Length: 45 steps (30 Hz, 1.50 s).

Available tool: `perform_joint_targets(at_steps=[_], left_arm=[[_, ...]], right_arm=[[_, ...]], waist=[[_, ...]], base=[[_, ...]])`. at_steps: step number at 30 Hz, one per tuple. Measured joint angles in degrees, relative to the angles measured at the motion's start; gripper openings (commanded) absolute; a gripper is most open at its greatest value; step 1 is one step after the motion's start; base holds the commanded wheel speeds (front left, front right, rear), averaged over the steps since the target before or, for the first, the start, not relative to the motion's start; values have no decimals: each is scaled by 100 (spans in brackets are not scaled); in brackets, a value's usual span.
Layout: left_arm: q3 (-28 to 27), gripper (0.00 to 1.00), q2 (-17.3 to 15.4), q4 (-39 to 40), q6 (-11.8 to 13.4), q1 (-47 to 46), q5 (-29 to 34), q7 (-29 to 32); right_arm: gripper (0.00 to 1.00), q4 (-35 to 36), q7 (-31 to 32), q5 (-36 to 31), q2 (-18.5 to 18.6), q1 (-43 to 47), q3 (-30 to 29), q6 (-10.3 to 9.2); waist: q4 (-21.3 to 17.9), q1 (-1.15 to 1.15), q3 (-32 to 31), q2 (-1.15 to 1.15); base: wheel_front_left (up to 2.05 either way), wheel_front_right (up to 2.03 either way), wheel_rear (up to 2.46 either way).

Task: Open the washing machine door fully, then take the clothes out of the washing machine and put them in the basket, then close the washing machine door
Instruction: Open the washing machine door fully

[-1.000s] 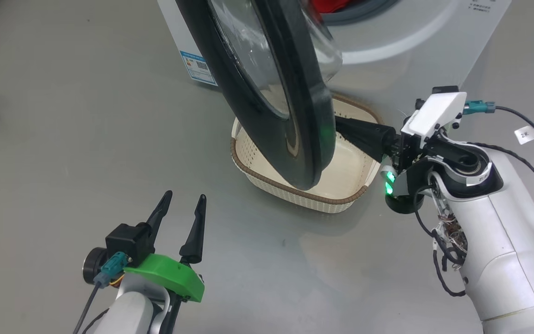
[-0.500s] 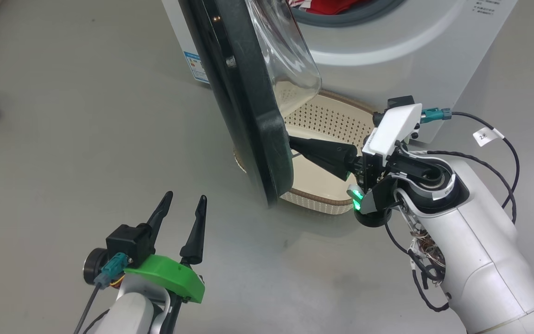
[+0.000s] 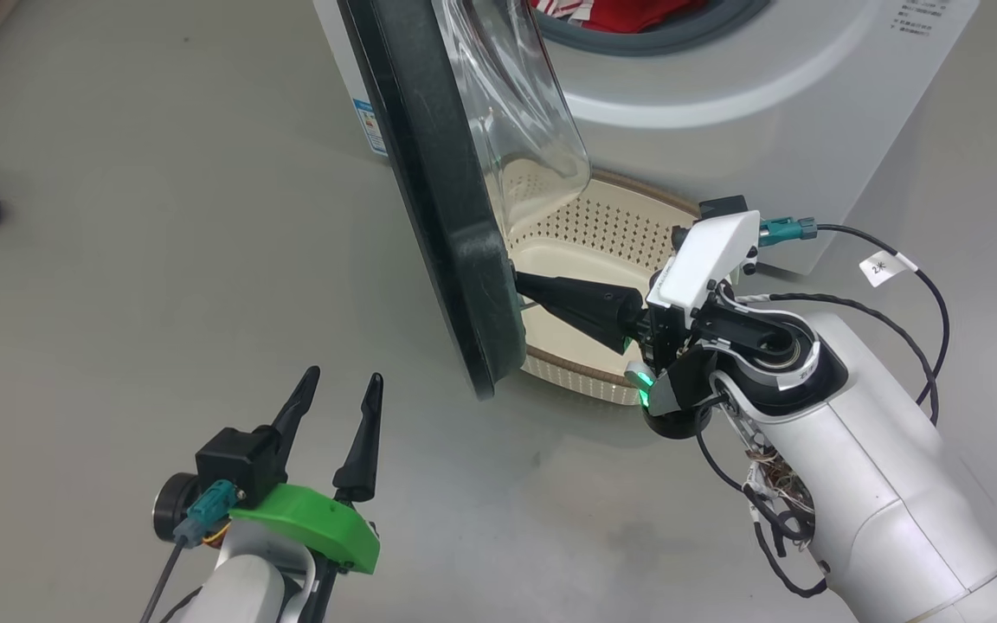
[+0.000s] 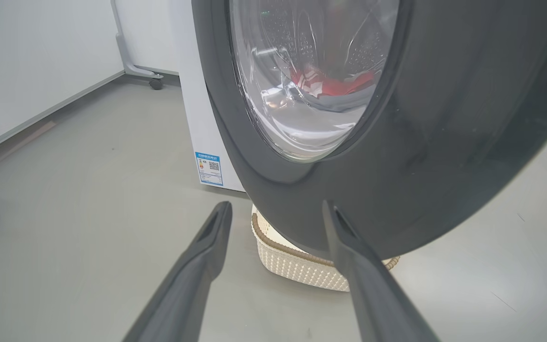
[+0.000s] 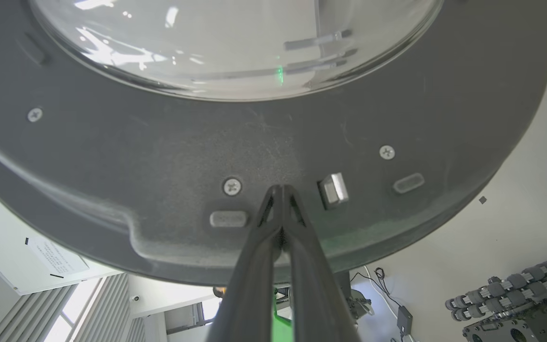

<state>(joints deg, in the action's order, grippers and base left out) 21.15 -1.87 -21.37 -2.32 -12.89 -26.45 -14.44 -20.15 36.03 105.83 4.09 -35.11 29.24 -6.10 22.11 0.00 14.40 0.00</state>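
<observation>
Washing machine door (image 3: pixel 451 225) stands swung out from the washing machine (image 3: pixel 723 130). In the head view it is nearly edge-on, its free edge hanging over the near-left corner of the basket (image 3: pixel 581 381) on the floor. The right jaws, clenched to a single point and holding nothing, press tip-first against the door's inner face low on the rim. The door therefore lies straight ahead of them, toward the robot's left, and that arm is the one placed to push on. The left jaws hang released, well apart from the door on its outer side. Red clothes (image 3: pixel 628 13) sit in the drum.

From the left wrist, the door's glossy outer face looms above the spread jaws, with the basket peeping out beneath it.

From the right wrist, the shut tips touch the matt inner rim between a screw (image 5: pixel 232 186) and the metal latch (image 5: pixel 333 190).

Against half a second ago, the door has swung a little wider and more of the basket's floor is uncovered. A second ago the door covered its middle. I'd judge it not yet fully open.
</observation>
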Motion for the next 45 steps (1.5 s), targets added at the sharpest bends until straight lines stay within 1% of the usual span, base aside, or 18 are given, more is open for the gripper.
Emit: perform_joint_targets(at_steps=[4, 8, 9, 11, 13, 16, 19, 20, 22, 28, 32, 33, 38, 42, 45], left_arm=[[-68, 100, -1, -9, 0, 31, 44, 0], [-146, 100, -1, -21, 1, 65, 87, 0], [-177, 100, -1, -24, 1, 71, 97, 0], [-245, 100, -1, -25, 1, 96, 132, 0], [-289, 100, -2, -24, 0, 118, 134, 0], [-386, 100, -3, -8, 0, 130, 138, 0], [-479, 100, -20, 21, 0, 149, 183, 0], [-511, 100, -31, 32, 0, 159, 183, 0], [-589, 100, -55, 57, 0, 178, 187, 0], [-771, 100, -133, 142, -8, 246, 291, 0], [-868, 100, -199, 155, -32, 337, 292, 0], [-936, 100, -234, 160, -34, 385, 292, 0], [-1050, 100, -288, 207, -49, 497, 301, 0], [-1073, 100, -288, 219, -57, 558, 352, 0], [-1139, 100, -289, 257, -58, 647, 352, 0]], right_arm=[[0, -66, -109, 13, -4, 19, 56, 52], [0, -178, -264, -75, -15, 38, 66, 164], [0, -209, -327, -164, -16, 38, 60, 216], [0, -246, -467, -425, -5, 38, 66, 356], [0, -250, -646, -751, 86, 37, 104, 524], [0, -249, -979, -1223, 330, 36, 131, 793], [0, -221, -1394, -1947, 653, 34, 266, 1110], [0, -202, -1535, -2230, 762, 31, 338, 1187], [0, -157, -1841, -2799, 984, 31, 489, 1255], [0, -7, -2934, -4277, 1501, 36, 768, 1255], [0, 48, -3652, -4905, 1630, 115, 818, 1251], [0, 56, -3956, -5132, 1674, 265, 835, 1238], [0, 12, -4551, -5528, 1734, 705, 878, 886], [0, -63, -4989, -5606, 1736, 1074, 799, 602], [0, -59, -5065, -5626, 1723, 1293, 715, 390]], waist=[[-37, 0, -69, 0], [-110, 0, -159, 0], [-133, 0, -185, 0], [-182, 0, -241, 0], [-237, 0, -303, 0], [-331, 0, -398, 0], [-438, 0, -491, 0], [-478, 0, -521, 0], [-556, 0, -579, 0], [-800, 0, -755, 0], [-969, 0, -865, 0], [-1053, 0, -919, 0], [-1260, 0, -1034, 0], [-1396, 0, -1122, 0], [-1486, 0, -1173, 0]], base=[[0, 0, 0], [0, 0, 0], [0, 0, 0], [0, 0, 0], [0, 0, 0], [0, 0, 0], [0, 0, 0], [0, 0, 0], [0, 0, 0], [0, 0, 0], [0, 0, 0], [0, 0, 0], [0, 0, 0], [0, 0, 0], [0, 0, 0]])
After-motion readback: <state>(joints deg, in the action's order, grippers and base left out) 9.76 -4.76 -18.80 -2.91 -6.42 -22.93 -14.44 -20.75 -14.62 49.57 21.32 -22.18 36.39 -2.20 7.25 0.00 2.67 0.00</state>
